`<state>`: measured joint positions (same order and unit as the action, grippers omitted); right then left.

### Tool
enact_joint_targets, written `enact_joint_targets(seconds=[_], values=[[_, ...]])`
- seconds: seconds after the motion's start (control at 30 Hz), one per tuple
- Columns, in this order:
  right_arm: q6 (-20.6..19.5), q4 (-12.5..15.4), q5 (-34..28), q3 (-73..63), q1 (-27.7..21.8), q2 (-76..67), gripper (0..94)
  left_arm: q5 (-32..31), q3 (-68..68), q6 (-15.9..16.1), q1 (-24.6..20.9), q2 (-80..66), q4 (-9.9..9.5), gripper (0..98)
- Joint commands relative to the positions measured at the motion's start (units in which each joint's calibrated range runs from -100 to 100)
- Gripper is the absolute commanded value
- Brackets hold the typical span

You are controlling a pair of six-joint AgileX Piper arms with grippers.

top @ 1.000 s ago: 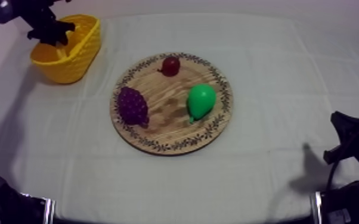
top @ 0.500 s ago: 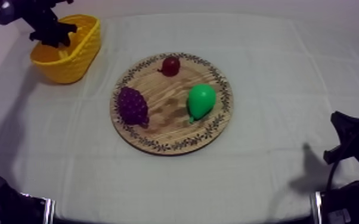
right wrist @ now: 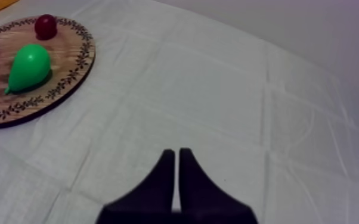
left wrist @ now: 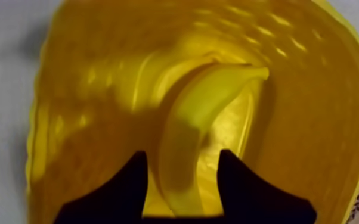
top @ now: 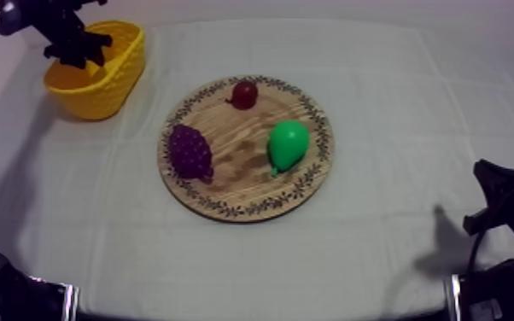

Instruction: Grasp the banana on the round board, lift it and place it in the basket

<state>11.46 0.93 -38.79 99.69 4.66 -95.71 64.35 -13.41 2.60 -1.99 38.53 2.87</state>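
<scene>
Left gripper has barely shifted over the yellow basket, fingers apart astride the banana lying inside, so delivery looks done; right gripper rests closed.

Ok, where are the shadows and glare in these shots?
Top view: soft shadows on the cloth beside the basket. Left wrist view: bright glints on the basket wall, banana blurred. Right wrist view: pear shades the board.

I read a yellow basket, yellow banana, green pear, dark purple grapes, small red fruit, and a tan board rimmed with dark leaf sprigs.
</scene>
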Motion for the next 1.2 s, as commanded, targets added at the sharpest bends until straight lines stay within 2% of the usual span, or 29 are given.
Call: enact_joint_targets(seconds=[0.0,0.17,0.53,0.67,0.87,1.17], values=[[0.0,0.0,0.0,0.0,0.0,0.0,0.3,0.1,0.1,-0.1,0.0,-0.5,-0.12,42.3],[0.0,0.0,0.0,0.0,0.0,0.0,0.3,0.3,0.5,-0.9,0.2,-2.5,-0.59,26.2],[0.0,0.0,0.0,0.0,0.0,0.0,0.3,-1.1,3.2,-1.3,0.2,-5.2,-0.60,3.9],[0.0,0.0,0.0,0.0,0.0,0.0,0.3,-2.9,4.9,-0.8,0.2,-6.9,-0.06,1.1],[0.0,0.0,0.0,0.0,0.0,0.0,0.3,-6.7,9.2,-0.5,0.6,-13.8,0.04,2.1],[0.0,0.0,0.0,0.0,0.0,0.0,0.3,-16.1,20.7,-2.2,2.3,-39.1,-1.68,2.0]])
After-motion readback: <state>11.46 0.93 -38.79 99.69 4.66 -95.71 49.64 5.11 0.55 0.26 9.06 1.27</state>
